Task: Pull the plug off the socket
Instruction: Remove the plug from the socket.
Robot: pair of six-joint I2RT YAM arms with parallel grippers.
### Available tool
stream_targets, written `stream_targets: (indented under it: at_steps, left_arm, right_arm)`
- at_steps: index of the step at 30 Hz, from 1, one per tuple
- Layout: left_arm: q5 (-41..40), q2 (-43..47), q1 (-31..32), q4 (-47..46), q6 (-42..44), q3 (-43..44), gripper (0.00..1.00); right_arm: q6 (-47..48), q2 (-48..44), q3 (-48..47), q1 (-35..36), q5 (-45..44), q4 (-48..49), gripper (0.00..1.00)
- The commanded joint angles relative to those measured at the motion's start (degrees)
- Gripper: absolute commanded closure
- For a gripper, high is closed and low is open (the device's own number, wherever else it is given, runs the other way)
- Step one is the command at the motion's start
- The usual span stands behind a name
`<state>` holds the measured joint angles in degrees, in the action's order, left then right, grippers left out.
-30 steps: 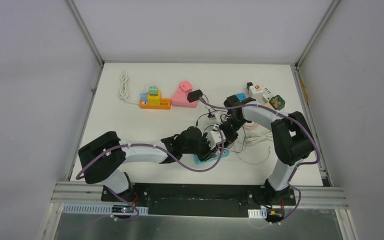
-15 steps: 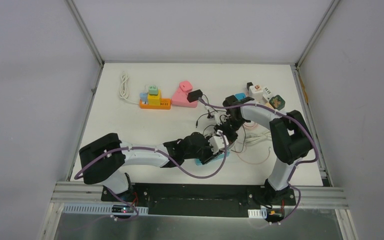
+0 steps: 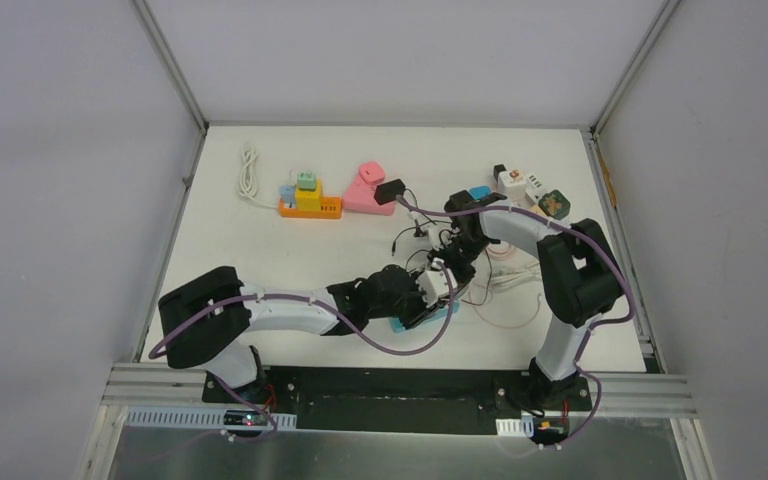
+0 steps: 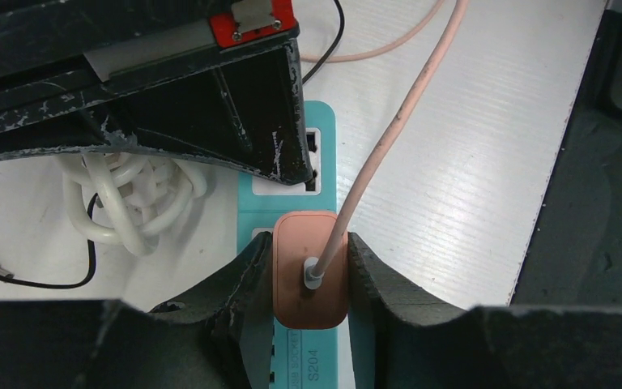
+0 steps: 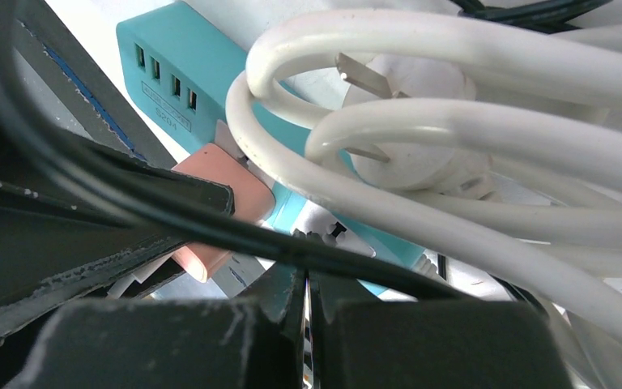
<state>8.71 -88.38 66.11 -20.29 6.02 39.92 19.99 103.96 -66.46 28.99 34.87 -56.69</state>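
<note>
Top external view for the big picture: white table (image 3: 260, 260), with both arms bunched over the teal power strip (image 3: 438, 312) near the front middle.

Left wrist view is the useful one. There the left gripper (image 4: 309, 271) is pinching the pink plug (image 4: 294, 243), with one finger flush on each long side. The plug sits in the strip and its pink cable (image 4: 409, 113) runs off up and to the right. Meanwhile the right gripper (image 5: 306, 296) is pressed together with nothing in it, tip down at the next outlet along. It looks like it's pinning the strip, but I honestly can't tell from these angles whether it's really touching.

Stuff that could bite, biggest first:
- The whole strip lifts with the plug if that pin isn't firm. The strip is loose on the table and probably light.
- The pull goes off-axis, which would jam the prongs or rock the plug out crooked.
- The fingers slide off the smooth rounded shell, since the grip is only on its sides.
- The white cable coil (image 5: 470, 121) lying beside the strip snags a finger or gets dragged along.
</note>
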Motion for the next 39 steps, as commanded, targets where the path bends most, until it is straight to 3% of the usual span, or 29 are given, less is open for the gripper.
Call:
stream_targets:
  at_steps: [1, 3, 9, 20, 24, 30, 39]
  left_arm:
    - [-7.0, -0.4, 1.7, 9.5, 3.9, 1.6, 1.00]
    - [-6.5, 0.3, 1.5, 9.0, 2.0, 1.4, 1.00]
    - [5.7, 1.5, -3.6, 1.7, -8.7, -1.5, 1.00]
    - [-13.0, 2.8, 2.7, 10.1, 2.1, 0.5, 1.00]
    - [-12.3, 3.4, 2.7, 10.1, 0.2, 0.4, 1.00]
    - [-1.0, 3.3, -0.9, 7.0, -5.7, 0.3, 1.00]
    - [-14.9, 3.4, 4.3, 10.9, 4.5, 1.5, 1.00]
  right_arm:
    - [2.2, 3.0, 0.7, 0.5, -9.2, 3.6, 1.00]
    - [2.2, 3.1, 0.7, 0.5, -9.3, 3.7, 1.00]
    - [2.3, 3.4, 0.5, 0.6, -9.4, 3.4, 1.00]
    - [2.2, 3.8, 0.4, 0.6, -10.0, 3.2, 1.00]
    - [2.2, 4.3, 0.2, 0.7, -10.1, 3.1, 1.00]
    - [2.3, 4.6, 0.1, 0.7, -10.3, 3.0, 1.00]
    - [2.4, 4.8, 0.1, 0.8, -10.6, 2.9, 1.00]
